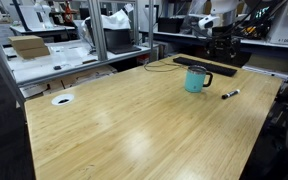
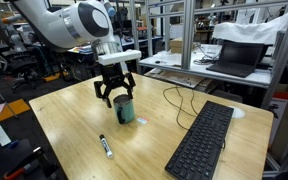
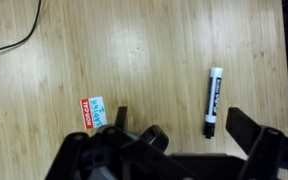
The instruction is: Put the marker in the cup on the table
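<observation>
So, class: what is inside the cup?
Its inside cannot be seen: the open gripper hangs over the cup and covers its mouth. The marker is not in it; it lies on the table beside.

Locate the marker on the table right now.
In an exterior view the marker lies flat on the light-wood table, apart from the teal mug, nearer the table's edge; the wrist view shows it right of centre.
</observation>
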Controlling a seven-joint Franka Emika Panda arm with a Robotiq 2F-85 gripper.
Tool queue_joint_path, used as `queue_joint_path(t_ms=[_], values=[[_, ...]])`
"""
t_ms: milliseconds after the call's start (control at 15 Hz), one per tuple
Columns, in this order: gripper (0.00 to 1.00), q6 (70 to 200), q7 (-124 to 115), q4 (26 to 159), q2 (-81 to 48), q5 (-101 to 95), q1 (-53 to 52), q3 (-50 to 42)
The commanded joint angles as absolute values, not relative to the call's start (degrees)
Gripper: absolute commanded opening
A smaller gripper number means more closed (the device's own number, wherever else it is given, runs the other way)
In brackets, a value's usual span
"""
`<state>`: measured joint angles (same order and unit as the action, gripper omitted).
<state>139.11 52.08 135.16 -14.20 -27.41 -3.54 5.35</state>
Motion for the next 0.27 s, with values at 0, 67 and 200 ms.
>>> queue_joint_path(t_ms=[0, 67, 200], values=[[1.0, 137.6, 54.1, 135.7, -12.0, -26.3, -3.3, 5.7], [1.0, 137.7, 54.3, 135.8, -11.8, -26.3, -3.2, 5.7], [1.0, 138.3, 54.3, 136.2, -11.3, -26.6, -3.2, 5.6]])
